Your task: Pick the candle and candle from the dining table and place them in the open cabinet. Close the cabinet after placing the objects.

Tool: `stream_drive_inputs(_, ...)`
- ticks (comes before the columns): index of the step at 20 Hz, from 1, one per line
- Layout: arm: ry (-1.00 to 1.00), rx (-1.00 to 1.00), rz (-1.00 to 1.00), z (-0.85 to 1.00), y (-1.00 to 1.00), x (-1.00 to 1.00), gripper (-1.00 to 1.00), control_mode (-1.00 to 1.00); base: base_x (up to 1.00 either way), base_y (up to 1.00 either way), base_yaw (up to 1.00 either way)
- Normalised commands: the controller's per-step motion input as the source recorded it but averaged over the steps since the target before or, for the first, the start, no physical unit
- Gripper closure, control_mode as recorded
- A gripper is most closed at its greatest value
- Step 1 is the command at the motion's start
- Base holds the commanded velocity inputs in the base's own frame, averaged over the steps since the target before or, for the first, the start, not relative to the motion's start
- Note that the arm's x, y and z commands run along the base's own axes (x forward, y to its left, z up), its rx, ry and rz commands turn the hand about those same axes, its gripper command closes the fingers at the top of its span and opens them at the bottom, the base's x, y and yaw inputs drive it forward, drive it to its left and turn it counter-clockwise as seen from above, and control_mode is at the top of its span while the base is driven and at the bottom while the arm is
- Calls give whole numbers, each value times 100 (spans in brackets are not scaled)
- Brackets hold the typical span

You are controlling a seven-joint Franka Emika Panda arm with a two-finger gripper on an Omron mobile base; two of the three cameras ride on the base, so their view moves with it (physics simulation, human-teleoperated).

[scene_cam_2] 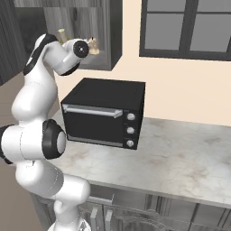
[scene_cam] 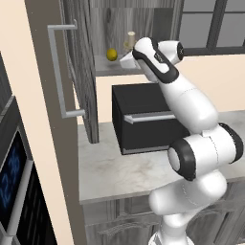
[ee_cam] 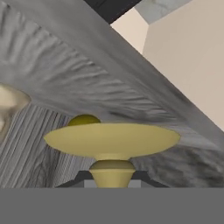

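The dark grey cabinet (scene_cam: 103, 67) stands open, its panelled door (scene_cam: 81, 81) swung out to the left with the silver bar handle (scene_cam: 58, 72). My gripper (scene_cam: 126, 57) reaches in over the shelf. In the hand view the gripper (ee_cam: 111, 177) is shut on the gold stem of the thin candle's holder (ee_cam: 111, 139). The cream candle (scene_cam: 130, 39) rises above the hand and appears as the candle (scene_cam_2: 62, 35) beside the arm. The squat candle (scene_cam_2: 93, 45) on its tan base stands inside the cabinet (scene_cam_2: 108, 40), close by the hand. The dining table is out of view.
A small yellow ball (scene_cam: 111, 54) lies on the shelf just ahead of the gripper, and that ball (ee_cam: 83, 119) peeks up behind the gold holder. Below the cabinet a black boxy appliance (scene_cam: 143, 117) sits on a marble counter (scene_cam: 115, 174). A dark-framed window (scene_cam_2: 187, 27) is at the right.
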Motion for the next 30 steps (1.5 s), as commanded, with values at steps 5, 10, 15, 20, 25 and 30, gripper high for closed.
stream_drive_inputs(5, 0, 0, -2, 0, 0, 22, 100, -100, 0, 0, 0)
stream_drive_inputs(10, 0, 0, -1, -2, 0, 23, 100, -100, 0, 0, 0)
stream_drive_inputs(15, 0, 0, -1, -9, 0, 22, 100, -100, 0, 0, 0)
stream_drive_inputs(20, 0, 0, -1, -9, 0, 21, 100, -100, 0, 0, 0)
stream_drive_inputs(25, 0, 0, 0, -5, 0, 27, 100, -100, 0, 0, 0)
stream_drive_inputs(30, 1, 3, 0, -6, 0, 25, 100, -100, 0, 0, 0)
